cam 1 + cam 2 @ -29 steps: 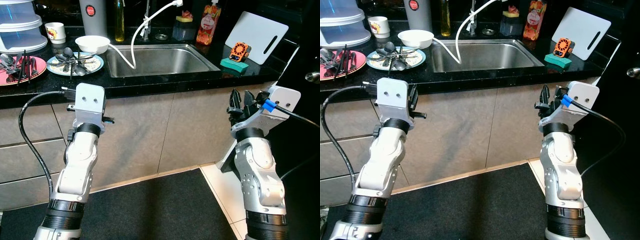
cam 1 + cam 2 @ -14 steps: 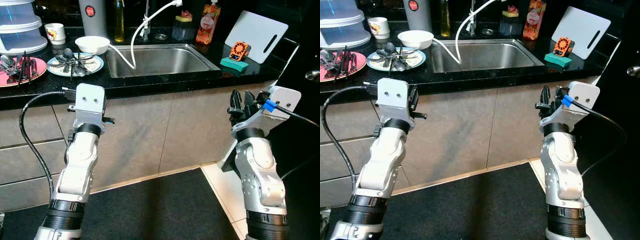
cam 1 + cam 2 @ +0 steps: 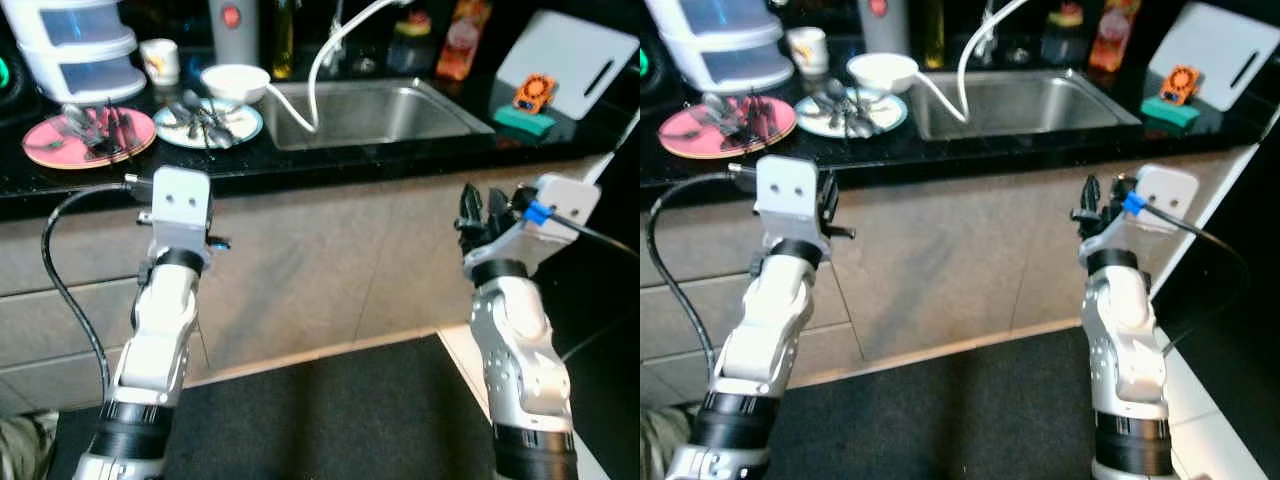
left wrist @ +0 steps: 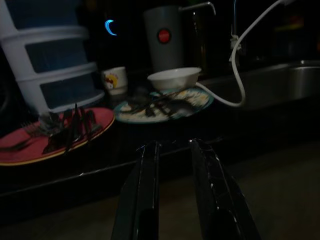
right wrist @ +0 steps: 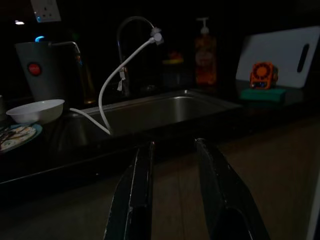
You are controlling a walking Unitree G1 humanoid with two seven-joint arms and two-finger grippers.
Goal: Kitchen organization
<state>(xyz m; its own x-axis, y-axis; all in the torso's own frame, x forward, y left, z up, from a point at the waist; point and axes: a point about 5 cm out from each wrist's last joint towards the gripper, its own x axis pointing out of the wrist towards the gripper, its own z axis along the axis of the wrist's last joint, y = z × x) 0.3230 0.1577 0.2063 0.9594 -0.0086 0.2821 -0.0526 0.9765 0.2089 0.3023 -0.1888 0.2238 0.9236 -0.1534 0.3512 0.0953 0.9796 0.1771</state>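
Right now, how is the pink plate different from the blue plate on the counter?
The pink plate is plain pink, while the blue plate has a pale middle inside a blue rim. The pink plate sits further from the sink; the blue plate lies beside it, next to the white bowl. The pink plate looks a bit bigger. Both lie flat on the black counter and carry dark cutlery.

Both arms raised forward, left gripper [image 4: 172,150] and right gripper [image 5: 172,150] fingers slightly parted, empty.
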